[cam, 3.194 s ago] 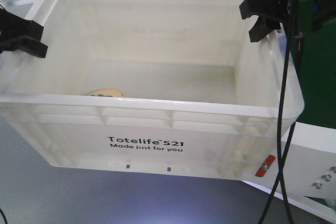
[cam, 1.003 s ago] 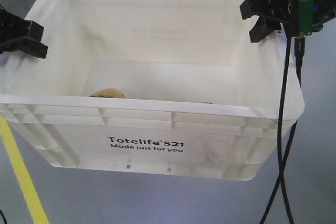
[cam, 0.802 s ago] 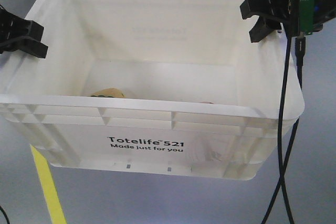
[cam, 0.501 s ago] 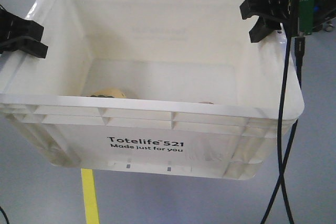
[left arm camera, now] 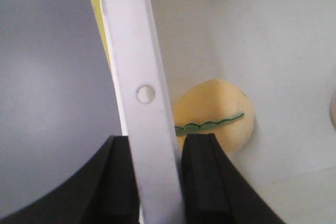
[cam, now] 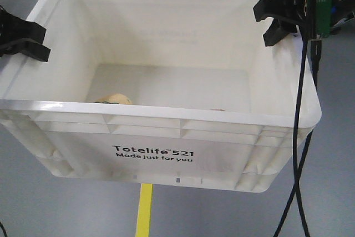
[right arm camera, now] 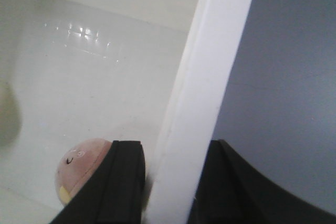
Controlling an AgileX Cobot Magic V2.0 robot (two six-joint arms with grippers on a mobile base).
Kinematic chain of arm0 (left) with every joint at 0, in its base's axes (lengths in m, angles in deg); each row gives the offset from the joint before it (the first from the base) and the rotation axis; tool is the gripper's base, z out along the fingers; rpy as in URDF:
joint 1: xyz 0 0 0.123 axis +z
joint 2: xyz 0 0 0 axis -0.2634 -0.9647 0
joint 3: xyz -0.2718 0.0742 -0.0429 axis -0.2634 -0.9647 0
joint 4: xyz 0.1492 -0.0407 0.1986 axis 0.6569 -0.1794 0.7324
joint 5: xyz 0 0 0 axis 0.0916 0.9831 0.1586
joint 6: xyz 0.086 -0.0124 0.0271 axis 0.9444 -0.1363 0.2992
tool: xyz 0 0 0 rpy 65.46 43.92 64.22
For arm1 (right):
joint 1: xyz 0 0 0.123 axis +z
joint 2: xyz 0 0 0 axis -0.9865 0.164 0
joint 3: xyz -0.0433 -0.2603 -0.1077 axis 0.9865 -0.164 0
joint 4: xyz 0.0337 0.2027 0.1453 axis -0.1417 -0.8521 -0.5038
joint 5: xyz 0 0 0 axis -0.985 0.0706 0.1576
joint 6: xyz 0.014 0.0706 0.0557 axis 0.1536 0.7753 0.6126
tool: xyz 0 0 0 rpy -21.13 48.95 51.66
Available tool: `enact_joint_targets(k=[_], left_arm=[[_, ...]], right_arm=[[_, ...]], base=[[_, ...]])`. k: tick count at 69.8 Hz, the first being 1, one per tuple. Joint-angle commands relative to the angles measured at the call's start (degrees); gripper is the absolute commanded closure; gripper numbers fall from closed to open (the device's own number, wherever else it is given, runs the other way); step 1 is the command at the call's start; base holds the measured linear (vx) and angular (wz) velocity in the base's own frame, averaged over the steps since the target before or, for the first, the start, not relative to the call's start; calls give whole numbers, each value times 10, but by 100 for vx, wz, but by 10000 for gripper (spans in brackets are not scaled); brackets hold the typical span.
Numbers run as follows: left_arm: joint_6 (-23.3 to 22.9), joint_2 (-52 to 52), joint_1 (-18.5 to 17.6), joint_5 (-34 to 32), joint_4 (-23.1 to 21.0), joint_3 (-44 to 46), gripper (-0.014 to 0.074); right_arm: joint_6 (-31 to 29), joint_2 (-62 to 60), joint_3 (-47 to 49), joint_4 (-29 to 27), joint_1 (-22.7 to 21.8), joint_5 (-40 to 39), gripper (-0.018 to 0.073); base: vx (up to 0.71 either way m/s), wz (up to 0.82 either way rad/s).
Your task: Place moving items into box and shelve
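Observation:
The white box (cam: 222,137), printed "Totelife 521", hangs above the floor between my two grippers. My left gripper (cam: 23,40) is shut on the left rim (left arm camera: 136,51), one finger inside the wall and one outside. My right gripper (cam: 277,21) clamps the right rim (right arm camera: 220,51) the same way. Both moving items lie on the box's bottom. The cream-yellow one with the green mark (left arm camera: 220,114) peeks over the front rim (cam: 113,99). The pinkish one (right arm camera: 79,169) lies by the right wall, half hidden behind my right gripper's (right arm camera: 176,156) inner finger. My left gripper (left arm camera: 157,145) straddles the rim.
Grey floor lies under and around the box. A yellow floor line (cam: 145,209) runs beneath the box's front middle and shows beside the rim (left arm camera: 97,3). A black cable (cam: 299,137) hangs down past the box's right side.
The floor under the box has slid by. The white table at lower right is gone, and the yellow line has moved from the left to the middle. Both grippers and the box hold the same pose.

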Motion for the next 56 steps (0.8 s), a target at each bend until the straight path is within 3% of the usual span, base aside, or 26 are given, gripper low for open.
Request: enact_joint_targets(k=[1, 26, 56], left_arm=[[6, 23, -3, -51, -38, 27, 613], [6, 23, -3, -51, -38, 27, 613], [6, 23, -3, -50, -38, 27, 613]], right_arm=[[-22, -30, 27, -29, 0, -41, 571], [-22, -30, 27, -29, 0, -41, 571], [-22, -30, 27, -29, 0, -40, 571]], base=[[31, 56], [35, 41], [41, 13]])
